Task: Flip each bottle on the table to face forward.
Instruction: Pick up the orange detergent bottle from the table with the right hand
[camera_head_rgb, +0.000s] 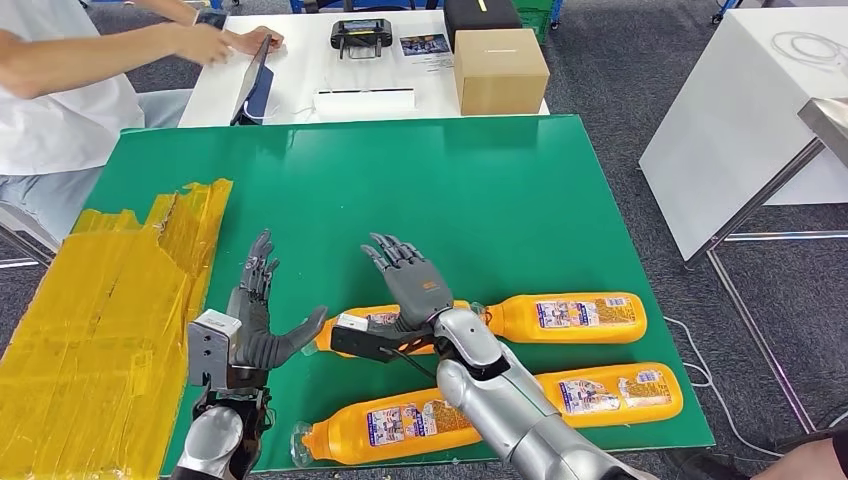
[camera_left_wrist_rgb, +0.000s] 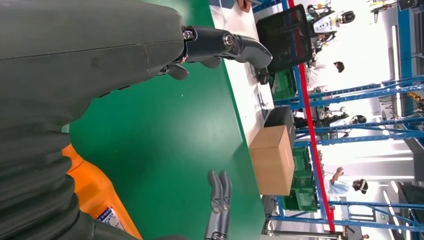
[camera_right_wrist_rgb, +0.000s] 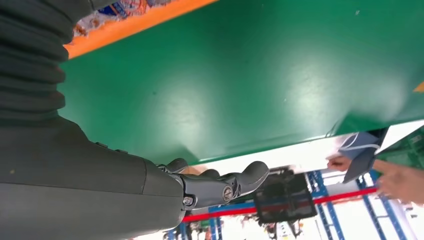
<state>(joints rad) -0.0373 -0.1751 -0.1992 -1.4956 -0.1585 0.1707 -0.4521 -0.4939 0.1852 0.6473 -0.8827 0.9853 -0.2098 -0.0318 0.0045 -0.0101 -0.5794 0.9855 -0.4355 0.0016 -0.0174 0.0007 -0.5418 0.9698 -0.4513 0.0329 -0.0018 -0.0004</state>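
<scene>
A: 4 orange bottles lie on their sides on the green table (camera_head_rgb: 560, 180), in 2 rows near its front edge. The far right bottle (camera_head_rgb: 570, 317) and the near right bottle (camera_head_rgb: 610, 393) are well apart from either hand. The near left bottle (camera_head_rgb: 390, 425) runs under the right forearm. The far left bottle (camera_head_rgb: 375, 325) lies between the 2 hands and is partly hidden by the right wrist.

B: And the hands?

A: The left hand (camera_head_rgb: 262, 320) is spread, holding nothing, thumb pointing at the far left bottle's end. The right hand (camera_head_rgb: 412, 275) is also spread and empty, raised just past that same bottle.

B: So what could go wrong?

A: The bottles are round and smooth, so I'd expect a nudge from 1 side to roll one instead of turning its label up. If the left thumb pushes before the right hand braces, the far left bottle may skid toward the far right bottle and knock it.

B: Anything nearer?

A: The right forearm hangs over the near left bottle. Lowering it carelessly could roll that bottle off the front edge.

B: Surroundings?

A: Yellow tape (camera_head_rgb: 110, 300) covers the left of the table, and a cardboard box (camera_head_rgb: 500, 70) sits on a white table beyond, clear of the work.
</scene>
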